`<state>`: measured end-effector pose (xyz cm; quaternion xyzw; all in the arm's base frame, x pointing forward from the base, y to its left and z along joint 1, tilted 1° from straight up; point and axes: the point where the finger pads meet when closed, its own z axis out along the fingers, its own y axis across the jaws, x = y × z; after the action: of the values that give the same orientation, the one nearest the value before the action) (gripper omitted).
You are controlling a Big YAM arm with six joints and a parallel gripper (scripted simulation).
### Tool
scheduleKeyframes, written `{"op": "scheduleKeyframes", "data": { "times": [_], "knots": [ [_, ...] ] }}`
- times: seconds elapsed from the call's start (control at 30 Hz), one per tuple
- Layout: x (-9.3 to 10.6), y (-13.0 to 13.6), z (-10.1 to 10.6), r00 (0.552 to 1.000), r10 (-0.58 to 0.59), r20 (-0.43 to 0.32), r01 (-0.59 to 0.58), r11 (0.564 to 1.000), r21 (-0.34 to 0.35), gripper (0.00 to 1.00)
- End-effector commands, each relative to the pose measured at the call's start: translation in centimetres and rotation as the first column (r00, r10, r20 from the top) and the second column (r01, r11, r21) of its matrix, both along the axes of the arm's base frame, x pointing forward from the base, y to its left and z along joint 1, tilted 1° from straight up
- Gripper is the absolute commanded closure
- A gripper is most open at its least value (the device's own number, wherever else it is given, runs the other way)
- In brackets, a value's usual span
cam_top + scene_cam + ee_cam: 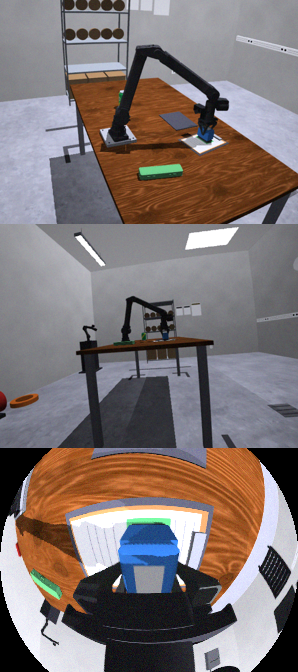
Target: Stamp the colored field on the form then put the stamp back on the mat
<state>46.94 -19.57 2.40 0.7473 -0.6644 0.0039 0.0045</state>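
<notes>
From the near left edge we pass a green case, lid shut, contents unseen. Toward the right edge, our gripper clamps the blue stamp, fingers about half apart, on the form over its green field. Any tilt could leave a partial print.

Grey walls, grey floor, shelf rack, ceiling lights
</notes>
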Motion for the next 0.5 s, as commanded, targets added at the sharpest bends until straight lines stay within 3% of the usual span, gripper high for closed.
{"op": "scheduleKeyframes", "data": {
  "times": [0.0,0.47],
  "knots": [
    [0.28,-0.07,-3.11,1.000,0.011,-0.015,-0.011,1.000,0.008,0.67],
    [0.22,-0.05,-3.33,1.000,0.011,-0.016,-0.011,1.000,0.008,0.67]
  ]
}}
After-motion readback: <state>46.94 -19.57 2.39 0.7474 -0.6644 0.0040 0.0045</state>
